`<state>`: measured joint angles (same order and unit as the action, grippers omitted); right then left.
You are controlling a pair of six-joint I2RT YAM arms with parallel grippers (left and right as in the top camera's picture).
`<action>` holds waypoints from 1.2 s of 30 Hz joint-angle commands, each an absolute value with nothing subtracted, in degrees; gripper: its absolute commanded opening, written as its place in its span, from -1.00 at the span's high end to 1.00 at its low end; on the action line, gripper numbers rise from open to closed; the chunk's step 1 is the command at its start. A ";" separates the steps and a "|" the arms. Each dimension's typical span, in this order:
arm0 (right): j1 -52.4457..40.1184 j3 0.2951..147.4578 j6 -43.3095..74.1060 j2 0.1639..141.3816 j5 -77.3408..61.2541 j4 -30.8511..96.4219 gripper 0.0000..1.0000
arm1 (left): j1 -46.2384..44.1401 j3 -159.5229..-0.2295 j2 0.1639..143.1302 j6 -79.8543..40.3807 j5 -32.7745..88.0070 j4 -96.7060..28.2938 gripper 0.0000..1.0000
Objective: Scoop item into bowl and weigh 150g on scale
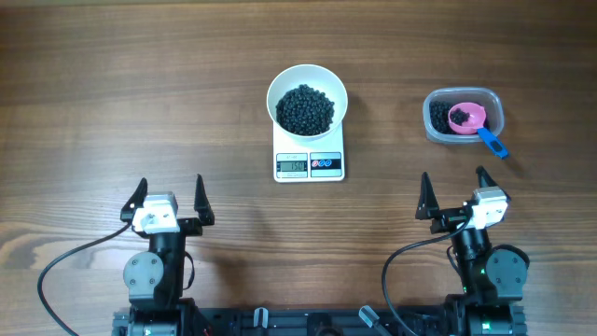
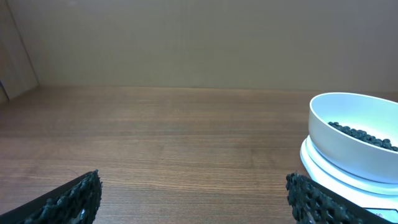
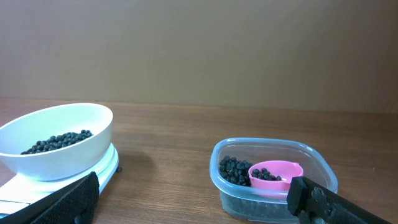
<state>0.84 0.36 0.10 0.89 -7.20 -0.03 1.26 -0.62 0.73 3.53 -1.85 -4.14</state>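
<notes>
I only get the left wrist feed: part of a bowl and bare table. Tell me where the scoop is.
Observer: The pink scoop lies in the clear tub on the right side of the table, its blue handle poking out over the rim.
Operator: Check the scale readout.
Observer: The scale under the bowl has its display showing digits, too small for me to read.
Operator: Report the right gripper.
Observer: The right gripper is open and empty, short of the tub.
</notes>
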 commanded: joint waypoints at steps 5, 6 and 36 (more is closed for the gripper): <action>0.60 0.32 0.12 0.21 -6.44 -0.30 -1.00 | 1.78 -0.32 0.16 2.55 -1.56 -4.14 -1.00; 0.60 0.32 0.12 0.21 -6.44 -0.30 -0.99 | 1.78 -0.32 0.16 2.57 -1.56 -4.12 -1.00; 0.60 0.32 0.14 0.21 -6.42 -0.30 -0.99 | 1.72 -0.32 0.32 1.98 5.04 -4.08 -1.00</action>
<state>0.84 0.36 0.10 0.89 -7.20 -0.03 1.26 -0.62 0.73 3.31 0.80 -4.12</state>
